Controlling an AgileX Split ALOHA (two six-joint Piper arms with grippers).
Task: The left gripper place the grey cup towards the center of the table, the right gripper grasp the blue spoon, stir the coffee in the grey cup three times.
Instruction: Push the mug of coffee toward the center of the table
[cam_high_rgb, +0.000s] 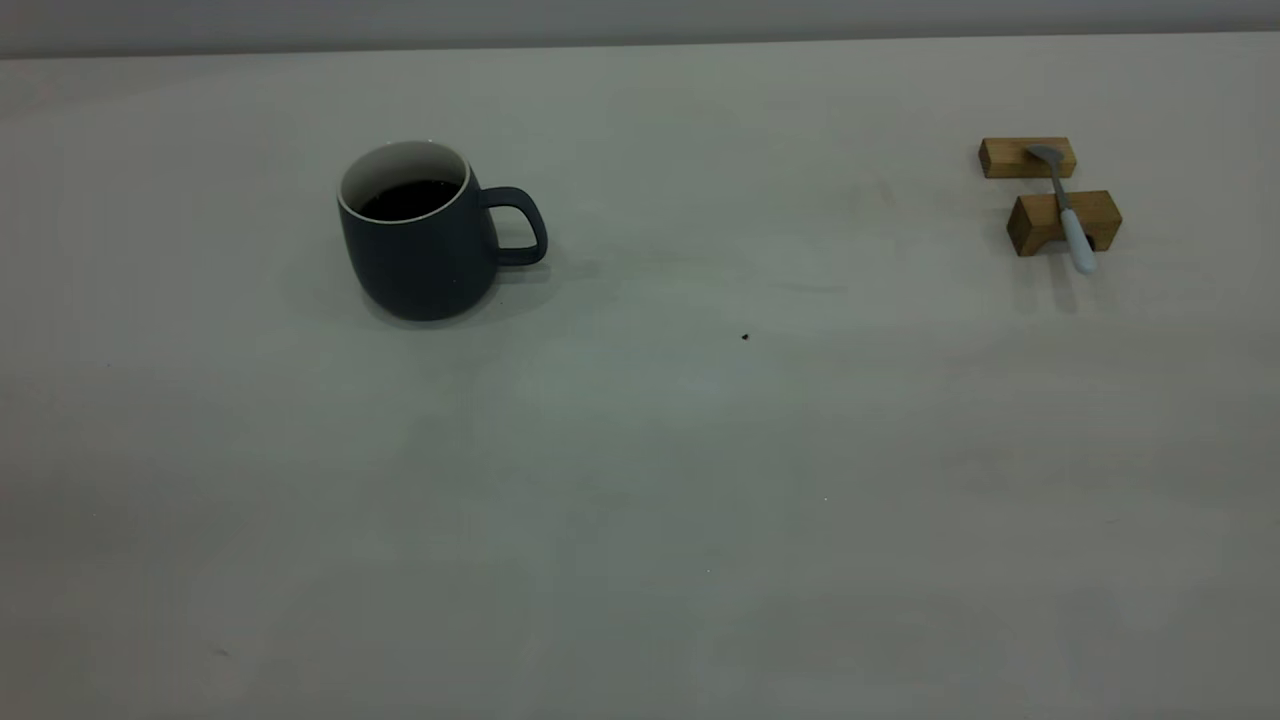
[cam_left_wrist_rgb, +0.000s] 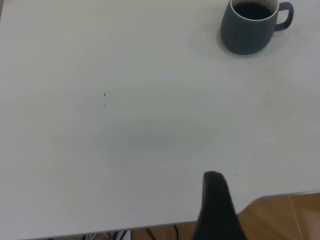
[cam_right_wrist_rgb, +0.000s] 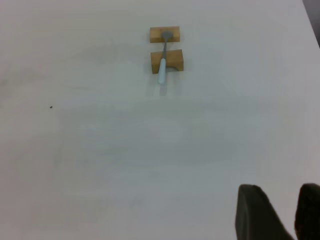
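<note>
The grey cup (cam_high_rgb: 430, 240) stands upright on the left part of the table (cam_high_rgb: 700, 480), its handle pointing toward the middle, with dark coffee (cam_high_rgb: 410, 198) inside. The blue spoon (cam_high_rgb: 1066, 205) lies across two wooden blocks at the far right, bowl on the rear block. Neither arm shows in the exterior view. In the left wrist view the cup (cam_left_wrist_rgb: 250, 32) is far off, and only a dark part of my left gripper (cam_left_wrist_rgb: 216, 200) shows by the table's edge. My right gripper (cam_right_wrist_rgb: 280, 189) hangs open and empty, well short of the spoon (cam_right_wrist_rgb: 163, 60).
The rear wooden block (cam_high_rgb: 1005, 157) and the front wooden block (cam_high_rgb: 1100, 215) carry the spoon. A tiny dark speck (cam_high_rgb: 745, 337) marks the tabletop near the middle. A wooden floor (cam_left_wrist_rgb: 280, 220) shows past the table's edge in the left wrist view.
</note>
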